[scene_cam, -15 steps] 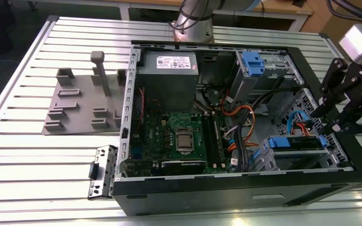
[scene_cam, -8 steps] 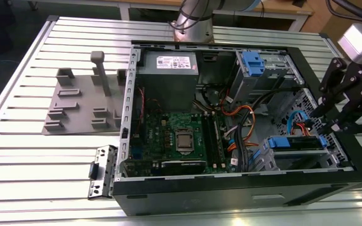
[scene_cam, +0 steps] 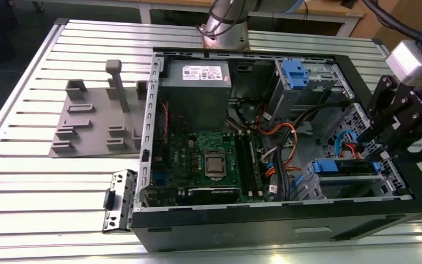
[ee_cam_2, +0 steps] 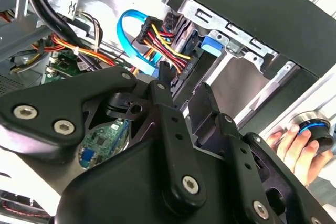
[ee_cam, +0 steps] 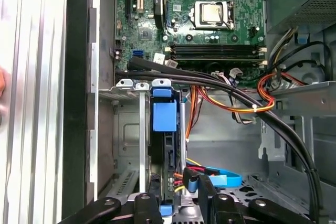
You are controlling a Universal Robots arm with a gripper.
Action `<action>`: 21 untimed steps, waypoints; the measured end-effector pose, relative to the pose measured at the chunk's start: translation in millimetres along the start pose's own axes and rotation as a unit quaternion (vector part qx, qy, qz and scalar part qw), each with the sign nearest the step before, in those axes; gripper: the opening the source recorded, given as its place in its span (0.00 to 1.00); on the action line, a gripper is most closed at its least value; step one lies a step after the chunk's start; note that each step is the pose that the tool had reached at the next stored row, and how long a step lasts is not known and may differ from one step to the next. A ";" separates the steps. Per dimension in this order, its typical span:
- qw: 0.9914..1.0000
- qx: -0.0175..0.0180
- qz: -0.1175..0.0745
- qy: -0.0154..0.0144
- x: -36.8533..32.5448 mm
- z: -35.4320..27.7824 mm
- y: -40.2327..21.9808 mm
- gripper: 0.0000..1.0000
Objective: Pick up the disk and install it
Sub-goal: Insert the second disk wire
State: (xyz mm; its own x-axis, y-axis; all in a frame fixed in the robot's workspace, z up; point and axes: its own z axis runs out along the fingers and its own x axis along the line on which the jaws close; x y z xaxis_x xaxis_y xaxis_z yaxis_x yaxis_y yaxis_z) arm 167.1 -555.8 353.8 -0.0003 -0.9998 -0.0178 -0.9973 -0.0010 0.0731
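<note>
The disk (scene_cam: 346, 166) lies in the drive bay at the case's corner nearest the exterior view's right, its blue carrier frame showing along the top. In the first wrist view the disk (ee_cam: 164, 116) stands edge-on in the metal cage, blue tab up. My gripper (scene_cam: 381, 159) hangs over the disk's cable end. Its fingers (ee_cam: 155, 198) straddle that end in both wrist views, and a small gap shows beside the disk (ee_cam_2: 210, 44). The gripper (ee_cam: 180, 184) (ee_cam_2: 182, 82) is open.
The open computer case (scene_cam: 416, 192) lies on a slatted metal table (scene_cam: 42, 181). Inside are a grey power supply (scene_cam: 196, 88), a green motherboard (scene_cam: 211, 159), a second bay with a blue tab (scene_cam: 296, 71) and orange, red and blue cables (scene_cam: 281, 148). A person's hand (ee_cam_2: 294, 148) rests outside the case.
</note>
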 end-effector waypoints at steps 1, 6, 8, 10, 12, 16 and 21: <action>1.000 0.000 0.000 0.000 0.3 1.5 0.1 0.42; 1.000 0.000 0.000 0.000 1.2 5.2 0.2 0.42; 1.000 0.000 0.000 0.000 1.2 5.2 0.2 0.42; 1.000 0.000 0.000 0.000 1.2 5.4 0.2 0.42; 1.000 0.000 0.000 0.000 1.2 5.4 0.2 0.34; 1.000 0.000 0.000 0.000 1.2 5.5 0.2 0.22; 1.000 0.000 0.000 0.000 1.2 5.6 0.2 0.16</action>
State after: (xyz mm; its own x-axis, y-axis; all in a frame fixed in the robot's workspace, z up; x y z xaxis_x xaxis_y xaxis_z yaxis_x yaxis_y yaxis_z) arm 166.5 -556.9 348.3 -0.0004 -0.9998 -0.0178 -0.9973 -0.0009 0.0731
